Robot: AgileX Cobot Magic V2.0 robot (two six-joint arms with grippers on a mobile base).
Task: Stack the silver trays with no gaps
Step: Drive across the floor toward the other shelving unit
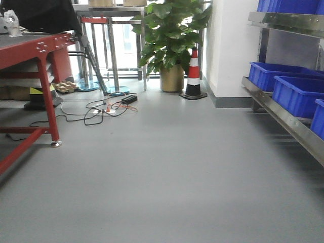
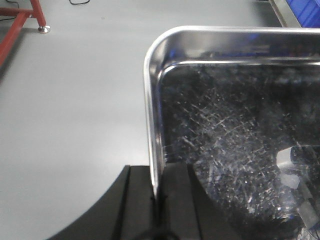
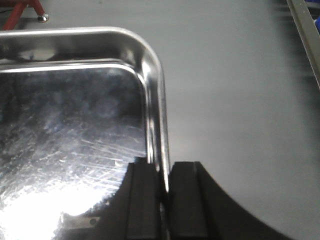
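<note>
Silver tray (image 2: 235, 130), scratched shiny steel, rounded corners, open side up, gripped at both sides

This looks like a work room or a store room, not a home. The floor (image 1: 167, 172) is plain grey and bare. On one side a steel shelf (image 1: 283, 119) holds a row of blue plastic bins (image 1: 298, 93). On the other side is a red work surface (image 1: 30, 48) on strong metal legs. Loose cables (image 1: 101, 109) and a plug box lie on the floor. A striped road cone (image 1: 194, 73) stands by the white wall, next to a big potted plant (image 1: 169, 35). A plain shiny silver tray (image 2: 235, 125) fits a work place too.
</note>
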